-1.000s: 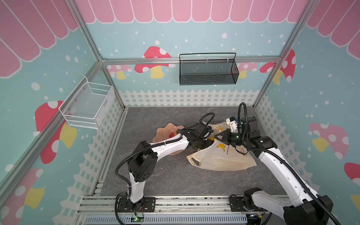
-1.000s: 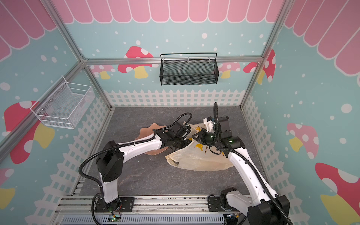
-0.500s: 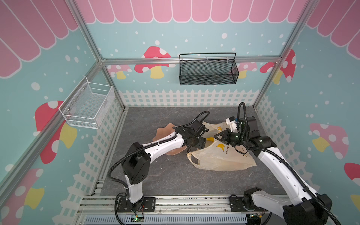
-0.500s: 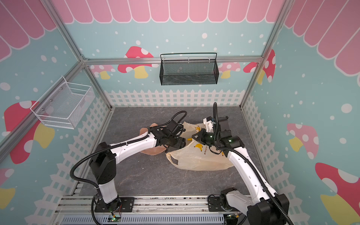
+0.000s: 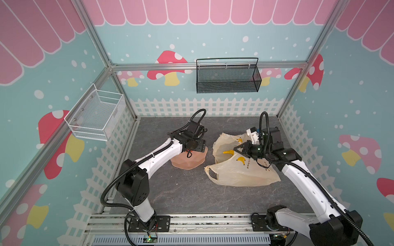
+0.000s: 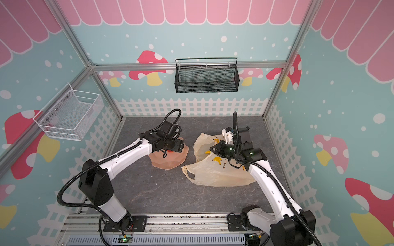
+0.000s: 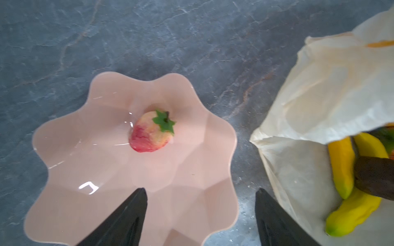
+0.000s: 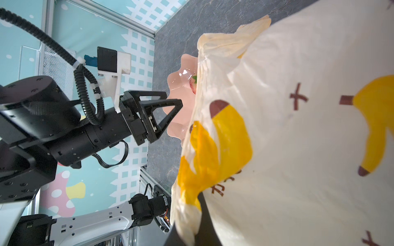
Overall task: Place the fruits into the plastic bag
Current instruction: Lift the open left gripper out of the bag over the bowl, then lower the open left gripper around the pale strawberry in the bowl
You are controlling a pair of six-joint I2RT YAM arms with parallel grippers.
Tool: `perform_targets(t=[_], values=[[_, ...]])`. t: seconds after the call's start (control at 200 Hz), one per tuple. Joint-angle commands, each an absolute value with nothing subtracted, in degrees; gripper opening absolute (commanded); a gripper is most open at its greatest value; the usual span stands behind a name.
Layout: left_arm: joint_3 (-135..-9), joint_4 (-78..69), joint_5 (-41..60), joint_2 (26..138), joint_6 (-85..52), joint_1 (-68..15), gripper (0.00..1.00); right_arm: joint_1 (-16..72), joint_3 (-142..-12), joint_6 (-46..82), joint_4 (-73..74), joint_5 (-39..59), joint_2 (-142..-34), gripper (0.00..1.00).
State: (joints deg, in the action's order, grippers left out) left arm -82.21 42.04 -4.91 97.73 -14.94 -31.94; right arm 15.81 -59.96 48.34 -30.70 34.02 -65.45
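One strawberry [image 7: 150, 134] in pink dish [image 7: 74, 149], bananas [image 7: 341, 164] in plastic bag [image 7: 319, 89]

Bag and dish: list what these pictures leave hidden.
Fruits in the bag: the left wrist view shows bananas and a dark piece; the bag's flap and the frame edge hide the rest.
Strawberry: in both top views the left gripper covers most of it on the dish.
Right gripper: the bag hides its grip in the right wrist view.
Bag lettering: too small to read in top views.
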Motion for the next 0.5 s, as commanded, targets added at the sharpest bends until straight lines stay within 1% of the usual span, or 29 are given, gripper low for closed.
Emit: perform_targets(t=[0.0,0.105,0.265,0.495], values=[[-84.03,45.38,-2.85,99.40,-8.54,-29.56,0.80,16.09,-60.65,47.54,-30.15,34.44,-65.83,0.00],[-85.39,46.02,-4.76,102.85,-4.33,-28.41,0.80,16.11,-60.60,47.53,-30.23,34.55,-65.88,0.00],[-87.91,46.90,-4.90,108.00,-0.11,-26.49,0.80,16.09,-60.79,47.55,-30.49,34.46,-65.51,0.00],[-90.59,48.00,-4.86,112.58,2.25,-24.63,0.80,16.12,-60.10,47.70,-30.76,34.14,-64.79,0.00]])
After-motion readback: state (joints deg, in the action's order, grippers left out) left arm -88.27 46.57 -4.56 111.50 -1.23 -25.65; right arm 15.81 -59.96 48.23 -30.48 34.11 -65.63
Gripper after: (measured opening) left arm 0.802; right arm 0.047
